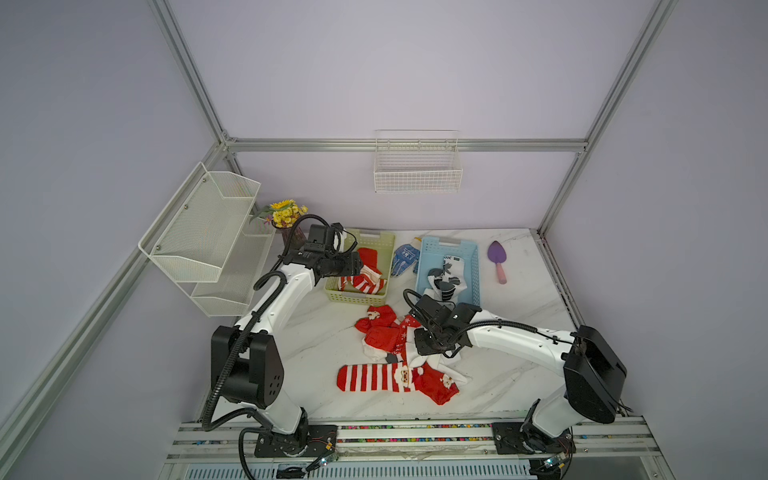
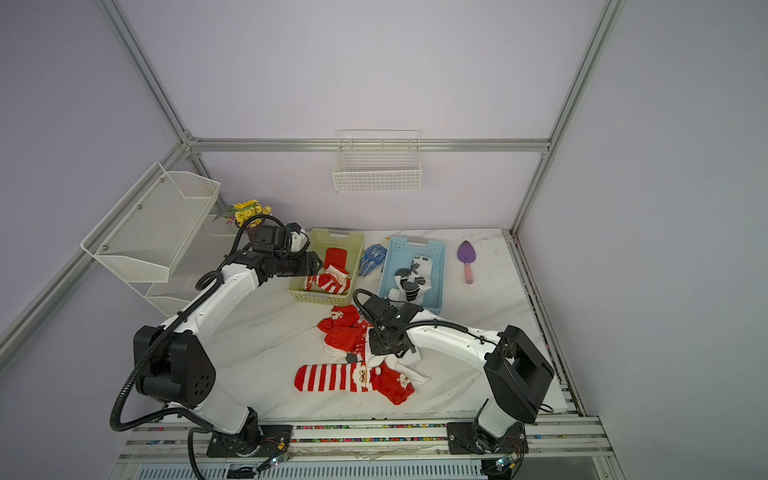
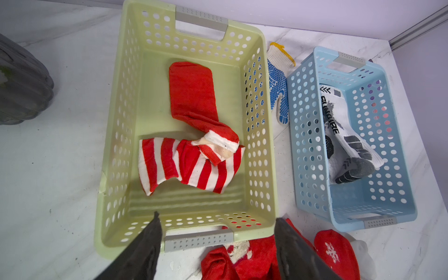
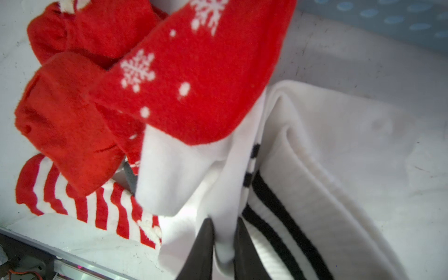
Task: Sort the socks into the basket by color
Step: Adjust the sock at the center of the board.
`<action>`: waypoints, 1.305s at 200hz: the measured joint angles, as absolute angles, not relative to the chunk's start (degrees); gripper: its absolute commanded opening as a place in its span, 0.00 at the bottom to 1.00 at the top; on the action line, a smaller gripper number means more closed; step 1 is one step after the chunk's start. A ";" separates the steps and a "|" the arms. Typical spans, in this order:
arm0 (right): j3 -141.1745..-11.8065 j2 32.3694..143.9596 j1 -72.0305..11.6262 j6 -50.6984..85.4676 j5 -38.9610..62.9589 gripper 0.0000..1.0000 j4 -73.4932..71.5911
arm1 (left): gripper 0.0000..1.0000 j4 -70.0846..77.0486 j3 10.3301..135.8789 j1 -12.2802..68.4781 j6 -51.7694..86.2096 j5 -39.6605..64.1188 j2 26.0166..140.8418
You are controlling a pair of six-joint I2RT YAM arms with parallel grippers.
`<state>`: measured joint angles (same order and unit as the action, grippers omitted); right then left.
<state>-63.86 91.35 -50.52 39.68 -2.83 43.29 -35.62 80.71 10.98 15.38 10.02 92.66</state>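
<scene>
Nearest the robot's base, a striped Santa sock (image 1: 374,376) lies flat on the table (image 1: 498,395), unsorted. Just beyond it, the right gripper (image 4: 224,225) is pinching a fold of a white sock (image 4: 327,150) in the mixed pile, with a red snowflake sock (image 4: 194,72) draped over its edge. Farther back, the left gripper (image 3: 217,217) hangs spread and empty over the green basket (image 3: 121,121), which holds red sock fabric (image 3: 191,97), 1 sock or 2, hard to tell. The blue basket (image 3: 303,145) holds 1 black-marked sock (image 3: 349,140). Less than half looks sorted; the pile is left to do
</scene>
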 measured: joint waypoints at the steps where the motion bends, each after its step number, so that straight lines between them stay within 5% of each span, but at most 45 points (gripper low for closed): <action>1: -63.86 91.33 -50.52 39.68 -2.85 0.16 43.31 | 0.72 -35.62 80.71 10.96 15.38 10.02 92.66; 67: -63.86 88.29 -50.52 39.83 -1.63 0.07 44.53 | 0.72 -35.59 80.71 10.90 15.38 10.13 92.66; 261: -71.85 83.48 -50.54 38.52 7.68 0.09 47.03 | 0.72 -35.42 80.71 10.90 15.38 10.94 92.66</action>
<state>-71.85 83.48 -50.54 38.52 7.68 47.03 -35.42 80.71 10.90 15.38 10.94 92.66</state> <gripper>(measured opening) 0.086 0.724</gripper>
